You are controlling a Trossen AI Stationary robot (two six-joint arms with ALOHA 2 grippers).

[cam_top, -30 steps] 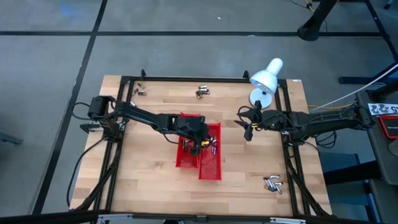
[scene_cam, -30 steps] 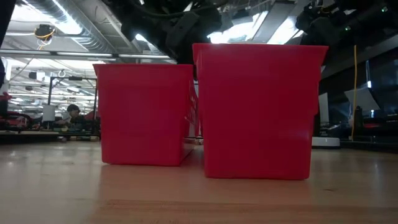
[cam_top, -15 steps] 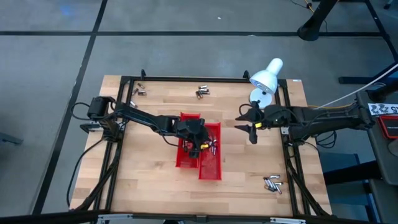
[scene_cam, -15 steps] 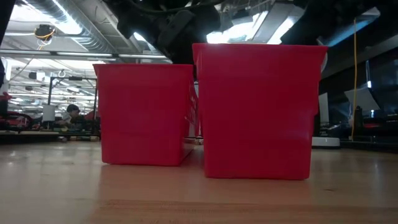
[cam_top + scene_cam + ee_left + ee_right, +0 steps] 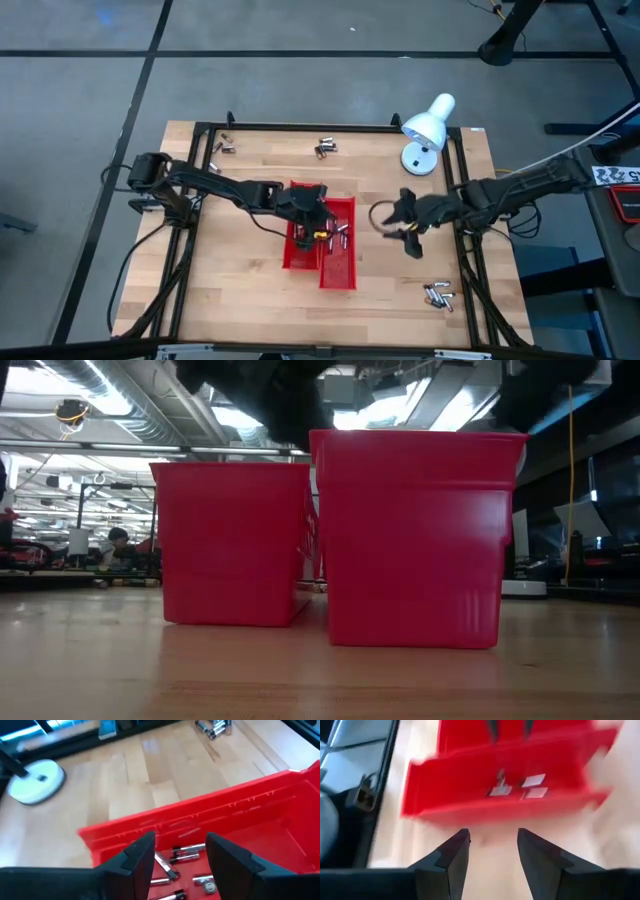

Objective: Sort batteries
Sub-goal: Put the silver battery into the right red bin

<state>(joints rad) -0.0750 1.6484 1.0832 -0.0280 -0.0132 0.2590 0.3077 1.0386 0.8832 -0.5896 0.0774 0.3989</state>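
Hovering over the red trays (image 5: 322, 240), the left gripper (image 5: 179, 854) has its fingers spread and empty. Several batteries (image 5: 176, 857) lie in the right tray below it. The right gripper (image 5: 409, 228), also spread, hangs beside the trays. Three small groups remain on the table (image 5: 240, 290), so I judge the sorting is partly done.

A white desk lamp (image 5: 425, 130) stands at the far right corner of the wooden worktop (image 5: 250, 285), its round base (image 5: 417, 159) flat on the boards. A black metal frame (image 5: 300, 127) edges the worktop. Grey floor (image 5: 80, 120) lies around it.
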